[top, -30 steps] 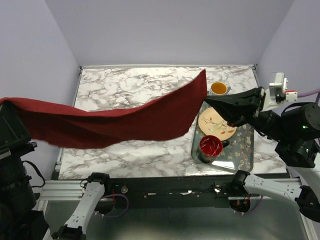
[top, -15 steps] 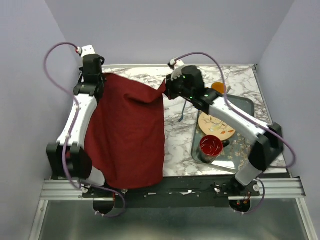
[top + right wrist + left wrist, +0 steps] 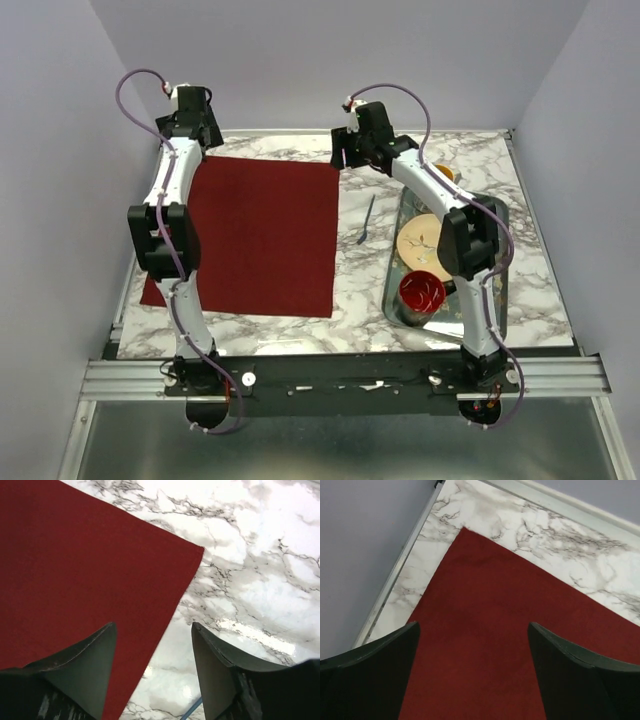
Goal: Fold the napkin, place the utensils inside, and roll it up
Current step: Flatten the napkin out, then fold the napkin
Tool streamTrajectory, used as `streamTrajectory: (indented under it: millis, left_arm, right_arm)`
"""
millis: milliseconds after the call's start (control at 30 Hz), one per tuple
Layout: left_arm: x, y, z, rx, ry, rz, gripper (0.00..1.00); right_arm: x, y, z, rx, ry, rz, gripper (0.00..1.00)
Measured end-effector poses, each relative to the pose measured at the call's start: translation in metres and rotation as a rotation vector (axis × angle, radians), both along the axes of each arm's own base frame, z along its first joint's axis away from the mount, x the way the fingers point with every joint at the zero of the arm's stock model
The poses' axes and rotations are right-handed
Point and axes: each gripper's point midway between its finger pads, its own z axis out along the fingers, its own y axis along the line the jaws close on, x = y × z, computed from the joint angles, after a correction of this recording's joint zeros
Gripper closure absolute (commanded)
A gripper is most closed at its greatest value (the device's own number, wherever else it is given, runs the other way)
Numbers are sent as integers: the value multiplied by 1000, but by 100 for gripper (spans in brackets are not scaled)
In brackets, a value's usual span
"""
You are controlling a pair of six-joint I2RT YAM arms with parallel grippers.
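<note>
Your arms both reach to the far edge of the marble table (image 3: 350, 300). The left gripper (image 3: 472, 675) hangs over one far corner of the napkin (image 3: 260, 235) and the right gripper (image 3: 152, 670) over the other, both with jaws spread and holding nothing. The napkin lies flat on the table's left half, the blue fork (image 3: 367, 222) is just to its right, and pale lilac walls stand around.

Marble-patterned tabletop (image 3: 420, 335). Directly on it:
- maroon napkin (image 3: 262, 235), spread flat over the left half
- slim blue fork (image 3: 367, 221), centre, near the napkin's right edge
- patterned metal tray (image 3: 392, 280), right side
</note>
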Motion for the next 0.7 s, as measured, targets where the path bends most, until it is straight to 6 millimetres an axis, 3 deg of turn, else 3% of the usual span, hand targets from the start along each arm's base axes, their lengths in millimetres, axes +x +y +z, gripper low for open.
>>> streamTrajectory:
  millis: [133,200,333,500,600,700]
  left_arm:
    - [-25,-12,33,-49,-47,-7,3]
    - [-50,-19,49,-89,-68,-11,4]
    - [-88,-31,52,-168,-86,-24,17]
    - [-141,-72,3,-333,17,-107,18]
    - [-186,-114,-51,-445,141,-173,18]
    - [-217,-142,-79,-515,216,-213,18]
  right_arm:
    - [-9,1,20,13,-4,5,28]
    - [-26,6,25,25,21,23,28]
    - [-65,23,23,24,73,78,34]
    - [-128,60,0,28,173,200,41]
    - [-162,70,-24,31,258,255,43]
    - [-170,68,-42,19,308,249,52]
